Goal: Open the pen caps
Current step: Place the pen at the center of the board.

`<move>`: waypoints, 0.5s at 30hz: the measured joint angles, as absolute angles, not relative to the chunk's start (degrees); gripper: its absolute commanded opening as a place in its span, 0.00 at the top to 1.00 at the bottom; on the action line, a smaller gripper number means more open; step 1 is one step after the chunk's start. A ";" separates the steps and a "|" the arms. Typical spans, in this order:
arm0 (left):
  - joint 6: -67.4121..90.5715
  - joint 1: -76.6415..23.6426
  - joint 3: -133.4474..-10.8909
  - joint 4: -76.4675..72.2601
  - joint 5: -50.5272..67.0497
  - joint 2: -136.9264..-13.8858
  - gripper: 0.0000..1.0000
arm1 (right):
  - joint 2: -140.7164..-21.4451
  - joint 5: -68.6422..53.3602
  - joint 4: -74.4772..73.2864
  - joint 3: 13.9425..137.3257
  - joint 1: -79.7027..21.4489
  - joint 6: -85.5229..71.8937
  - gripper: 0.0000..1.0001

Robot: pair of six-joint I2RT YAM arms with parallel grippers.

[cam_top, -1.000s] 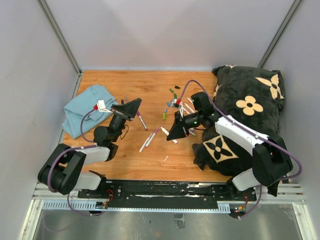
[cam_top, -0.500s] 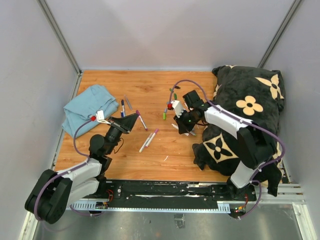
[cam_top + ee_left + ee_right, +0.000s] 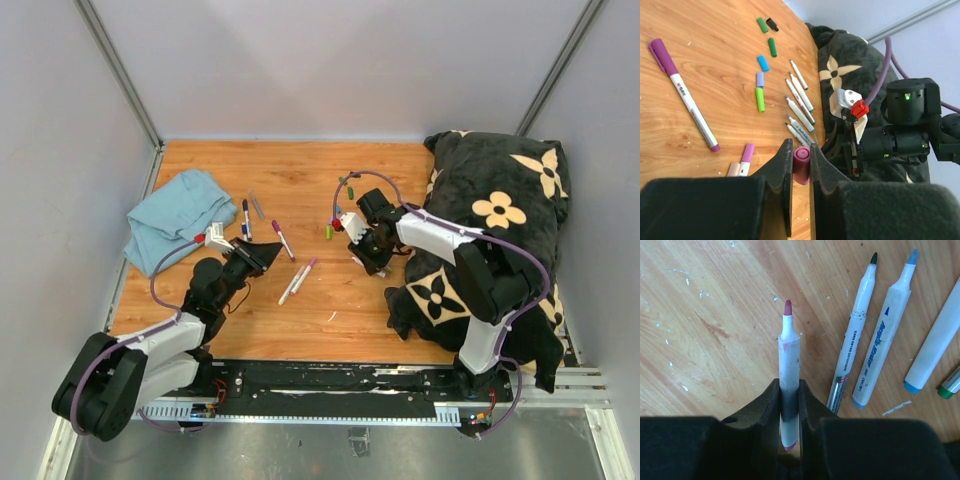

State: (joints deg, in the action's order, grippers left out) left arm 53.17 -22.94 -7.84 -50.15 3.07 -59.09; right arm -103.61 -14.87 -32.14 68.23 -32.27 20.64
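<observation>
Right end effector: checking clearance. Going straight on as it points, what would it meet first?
Likely bare table wood, reached first by the tip of the pink-tipped marker that the right end effector grips; the loose markers lie to the side. Depth unclear.

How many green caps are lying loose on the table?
3: one green cap beside the black cap, a second just nearer the camera, and a lighter one next to the lavender cap. More may be hidden.

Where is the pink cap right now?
Left wrist view shows the pink cap pinched in the left claw, left of centre near the blue cloth; the right claw holds an uncapped pink-tipped pen.
</observation>
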 measured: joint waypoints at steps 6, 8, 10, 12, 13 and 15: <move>54.06 -22.94 -8.64 -49.50 4.47 -61.82 1.00 | -104.88 -13.17 -32.45 69.06 -32.27 20.69 0.72; 54.26 -22.94 -8.95 -49.39 5.10 -62.37 1.00 | -105.32 -12.47 -32.45 69.21 -32.27 20.67 0.71; 54.33 -22.94 -9.28 -49.34 5.72 -62.72 1.00 | -105.69 -12.01 -32.47 69.25 -32.27 20.67 0.70; 54.35 -22.94 -9.41 -49.34 6.09 -62.89 1.00 | -105.78 -11.86 -32.49 69.25 -32.27 20.67 0.70; 54.35 -22.94 -9.41 -49.34 6.24 -62.94 1.00 | -105.78 -11.81 -32.49 69.28 -32.27 20.69 0.70; 54.39 -22.94 -9.41 -49.34 6.55 -63.00 1.00 | -105.78 -11.77 -32.69 69.49 -32.27 20.69 0.68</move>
State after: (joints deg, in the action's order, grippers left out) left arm 54.39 -22.94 -9.41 -49.34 6.55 -63.00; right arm -105.78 -11.77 -32.69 69.49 -32.27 20.69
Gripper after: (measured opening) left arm 0.138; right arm 0.296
